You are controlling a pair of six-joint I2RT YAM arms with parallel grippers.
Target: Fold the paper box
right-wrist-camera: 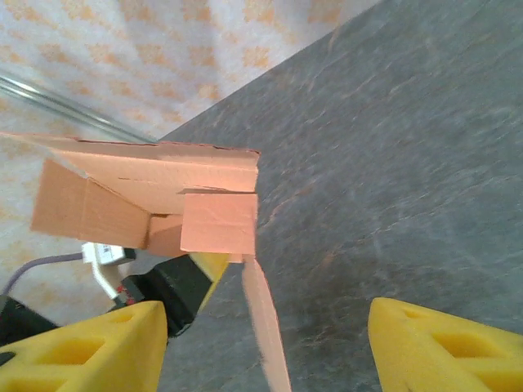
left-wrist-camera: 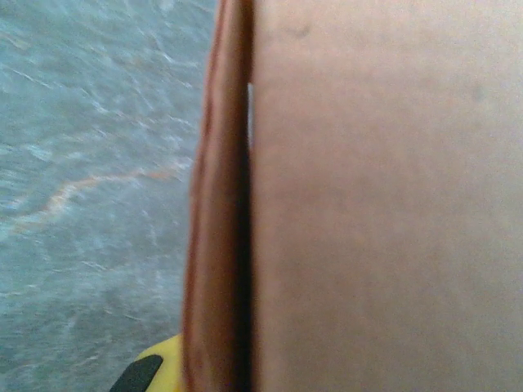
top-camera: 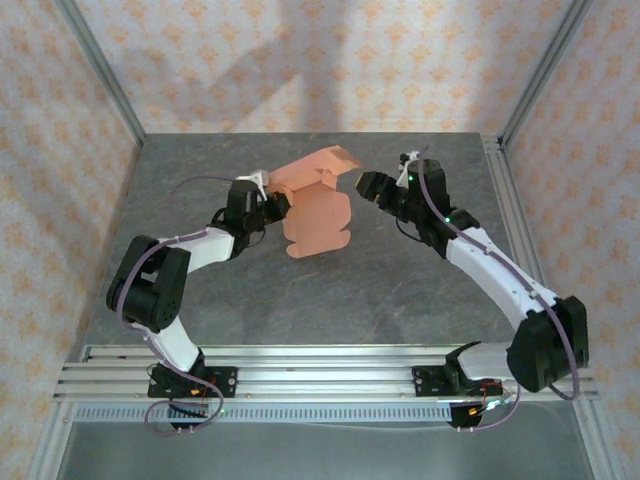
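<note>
Salmon-orange thin cardboard paper box [top-camera: 318, 215] sits half-folded in the middle of the grey stone-patterned table [top-camera: 420, 290], its long axis running near to far. The left gripper [top-camera: 268, 203] looks pinched on its left edge. The right gripper [top-camera: 366, 186], fingers spread, hovers just right of the raised far flap without touching it. To my eye it is the arm better placed to press that flap over.

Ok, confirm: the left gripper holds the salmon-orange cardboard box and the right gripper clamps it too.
Wrong: the right gripper is open, yellow fingers spread wide in the right wrist view. The left gripper does hold the salmon-orange cardboard box.
</note>
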